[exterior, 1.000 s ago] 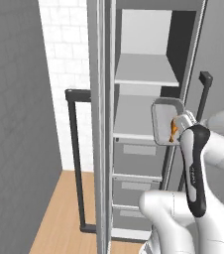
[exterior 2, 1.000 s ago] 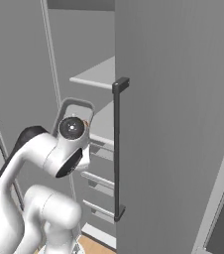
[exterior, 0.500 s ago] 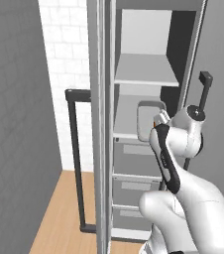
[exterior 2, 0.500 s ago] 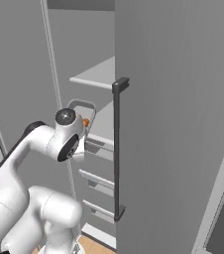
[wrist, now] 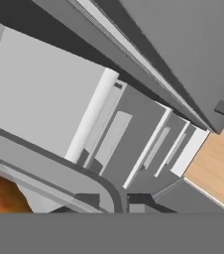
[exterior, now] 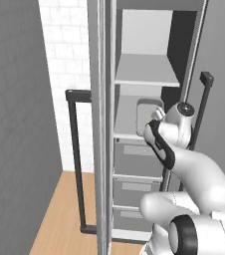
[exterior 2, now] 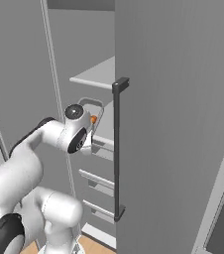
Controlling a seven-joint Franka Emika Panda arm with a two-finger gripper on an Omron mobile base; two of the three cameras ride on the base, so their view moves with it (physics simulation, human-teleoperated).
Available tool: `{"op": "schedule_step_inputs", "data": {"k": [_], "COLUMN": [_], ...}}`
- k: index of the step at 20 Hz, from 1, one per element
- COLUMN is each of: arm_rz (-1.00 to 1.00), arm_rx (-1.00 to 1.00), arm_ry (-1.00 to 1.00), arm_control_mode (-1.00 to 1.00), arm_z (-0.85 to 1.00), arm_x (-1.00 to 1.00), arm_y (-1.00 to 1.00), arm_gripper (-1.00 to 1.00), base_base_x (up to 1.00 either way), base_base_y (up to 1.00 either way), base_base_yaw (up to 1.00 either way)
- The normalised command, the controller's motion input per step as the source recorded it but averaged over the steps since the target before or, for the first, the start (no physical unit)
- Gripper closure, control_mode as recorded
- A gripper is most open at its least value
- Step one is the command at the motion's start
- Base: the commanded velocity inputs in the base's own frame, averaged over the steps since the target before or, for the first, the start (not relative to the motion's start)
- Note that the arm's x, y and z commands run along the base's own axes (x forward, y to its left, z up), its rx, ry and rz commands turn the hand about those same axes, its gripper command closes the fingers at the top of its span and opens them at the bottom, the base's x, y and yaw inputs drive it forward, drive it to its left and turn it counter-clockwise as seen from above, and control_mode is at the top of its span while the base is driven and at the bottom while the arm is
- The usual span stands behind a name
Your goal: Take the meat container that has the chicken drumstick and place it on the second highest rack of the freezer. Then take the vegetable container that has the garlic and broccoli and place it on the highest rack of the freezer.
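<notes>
My gripper (wrist: 116, 203) is shut on the rim of the meat container (exterior: 149, 112), a grey rounded tray. The tray is tilted and sits inside the open freezer (exterior: 149, 149), just above the second highest rack (exterior: 127, 127) and below the highest rack (exterior: 144, 73). The orange-brown chicken drumstick (wrist: 0, 196) lies in the tray (wrist: 49, 173) and shows as an orange spot (exterior 2: 93, 119) in the right base view. My white hand covers the fingers in both base views. The vegetable container, garlic and broccoli are out of view.
The freezer door stands open on the right with its dark bar handle (exterior 2: 118, 149). A second dark handle (exterior: 74, 159) rises left of the cabinet frame. Grey drawers (wrist: 129, 134) sit under the racks. Wooden floor (wrist: 215, 163) lies below, and a white brick wall (exterior: 69, 50) is behind.
The arm has swung left and forward, carrying the container from in front of the door edge into the freezer, over the second highest rack.
</notes>
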Motion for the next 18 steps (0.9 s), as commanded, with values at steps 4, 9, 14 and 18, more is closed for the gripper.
{"op": "schedule_step_inputs", "data": {"k": [4,9,14,18], "arm_rz": [-0.04,-0.03,-0.03,-0.04], "arm_rx": [-0.01,-0.02,-0.01,0.0], "arm_ry": [0.04,0.0,0.0,0.0], "arm_control_mode": [-1.0,-1.0,-1.0,-1.0], "arm_z": [-0.21,-0.36,-0.31,-0.13], "arm_x": [0.53,0.41,0.35,0.34], "arm_y": [-0.12,-0.1,-0.05,-0.06], "arm_gripper": [1.0,1.0,1.0,1.0], "base_base_x": [0.0,0.0,0.0,0.0], "base_base_y": [0.0,0.0,0.0,0.0], "base_base_yaw": [0.0,0.0,0.0,0.0]}}
